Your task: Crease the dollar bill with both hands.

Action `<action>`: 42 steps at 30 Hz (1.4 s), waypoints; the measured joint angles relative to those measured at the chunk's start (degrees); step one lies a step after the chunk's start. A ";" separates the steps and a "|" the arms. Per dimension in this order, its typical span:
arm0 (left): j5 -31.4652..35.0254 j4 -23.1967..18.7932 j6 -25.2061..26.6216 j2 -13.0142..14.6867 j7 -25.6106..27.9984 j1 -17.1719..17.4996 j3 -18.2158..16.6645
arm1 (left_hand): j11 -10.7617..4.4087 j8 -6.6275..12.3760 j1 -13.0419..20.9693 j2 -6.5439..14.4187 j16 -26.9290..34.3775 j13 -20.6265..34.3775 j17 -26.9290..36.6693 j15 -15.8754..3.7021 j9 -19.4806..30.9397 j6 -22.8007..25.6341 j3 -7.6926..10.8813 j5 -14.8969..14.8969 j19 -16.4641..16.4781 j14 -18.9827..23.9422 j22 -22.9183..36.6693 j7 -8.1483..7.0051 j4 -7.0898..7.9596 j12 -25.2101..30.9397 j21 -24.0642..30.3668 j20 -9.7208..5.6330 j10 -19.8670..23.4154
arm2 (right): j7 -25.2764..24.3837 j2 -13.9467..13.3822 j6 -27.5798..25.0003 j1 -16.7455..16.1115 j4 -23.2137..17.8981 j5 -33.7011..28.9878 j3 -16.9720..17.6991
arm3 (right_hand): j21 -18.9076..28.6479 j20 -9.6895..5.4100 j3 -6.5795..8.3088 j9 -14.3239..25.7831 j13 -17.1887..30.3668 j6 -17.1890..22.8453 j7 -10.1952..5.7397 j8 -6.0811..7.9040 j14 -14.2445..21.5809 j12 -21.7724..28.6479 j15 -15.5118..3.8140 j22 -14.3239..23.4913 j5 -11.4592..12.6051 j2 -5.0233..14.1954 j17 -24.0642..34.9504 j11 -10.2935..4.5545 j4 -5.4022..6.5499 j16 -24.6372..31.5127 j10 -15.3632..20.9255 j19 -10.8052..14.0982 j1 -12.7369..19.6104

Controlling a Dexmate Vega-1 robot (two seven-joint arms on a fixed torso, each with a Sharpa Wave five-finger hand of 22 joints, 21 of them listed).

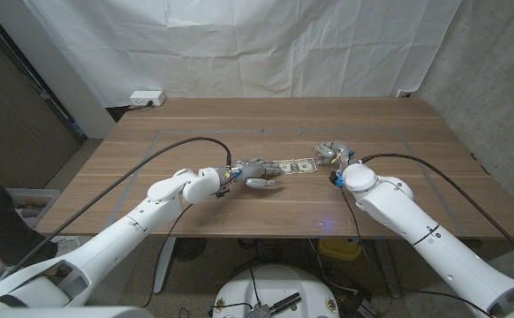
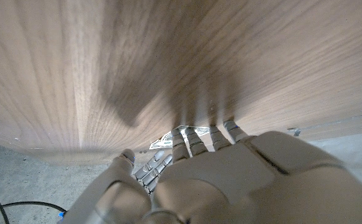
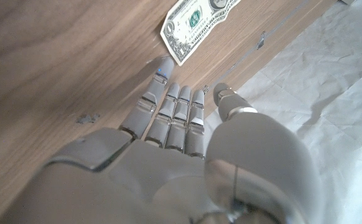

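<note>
Lying flat near the middle of the wooden table (image 1: 151, 168), the dollar bill (image 1: 294, 165) is flanked by both hands, so the approach step is judged to be in hand. At its left end the left hand (image 1: 255, 173) is seen with fingers spread, nothing gripped; near its right end the right hand (image 1: 332, 152) is part open, fingers partly curled, nothing held. Each end must next be pinned or pinched before a fold can be pressed.

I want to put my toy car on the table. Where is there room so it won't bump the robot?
Bare wood lies along the table's back edge and at both side ends. The middle is crowded: the left hand and right hand sit at either end of the dollar bill.
</note>
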 measured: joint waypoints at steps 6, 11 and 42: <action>0.00 0.52 -0.31 -0.19 0.00 -0.39 0.12 | 0.00 0.00 0.22 0.22 0.00 0.00 0.00 0.00 0.00 0.00 0.00 0.00 0.00 0.00 0.00 -0.01 0.00 0.00 0.00 0.00 0.00 | -0.26 -0.35 -2.35 1.39 -0.59 -2.13 -1.85 | 0.00 -0.54 -0.48 0.00 0.00 0.30 -0.31 0.00 0.57 -0.11 -0.57 0.00 0.00 0.08 0.00 0.00 -0.01 0.13 0.00 0.55 0.52; 0.00 1.17 -0.58 -0.39 0.00 -0.84 0.29 | 0.00 0.00 0.22 0.22 0.01 0.00 0.00 0.00 0.00 -0.03 0.00 -0.01 0.00 0.00 0.00 -0.03 0.00 0.00 0.00 0.00 0.00 | -0.07 -0.34 -3.21 2.24 -0.59 -3.23 -2.74 | 0.00 -0.83 -0.72 -0.01 0.00 0.30 -0.31 0.00 0.75 -0.11 -0.75 0.01 0.00 0.12 0.00 0.00 0.23 0.28 0.00 0.84 0.55; -1.10 4.21 -1.96 -1.30 0.00 -2.82 1.18 | -0.51 -0.12 0.21 0.22 -0.25 0.00 -0.12 -0.14 0.00 -0.91 -0.40 0.21 -0.04 0.13 -0.05 -0.92 -0.08 -0.43 -0.77 -0.02 -0.51 | 0.28 2.07 1.39 5.11 5.96 -6.26 -4.92 | -4.89 -3.88 -3.33 0.19 0.24 -0.03 -1.47 -0.49 -10.22 -0.77 -2.46 -0.24 0.00 1.29 -1.27 -1.38 0.78 -4.64 -1.89 -6.55 6.24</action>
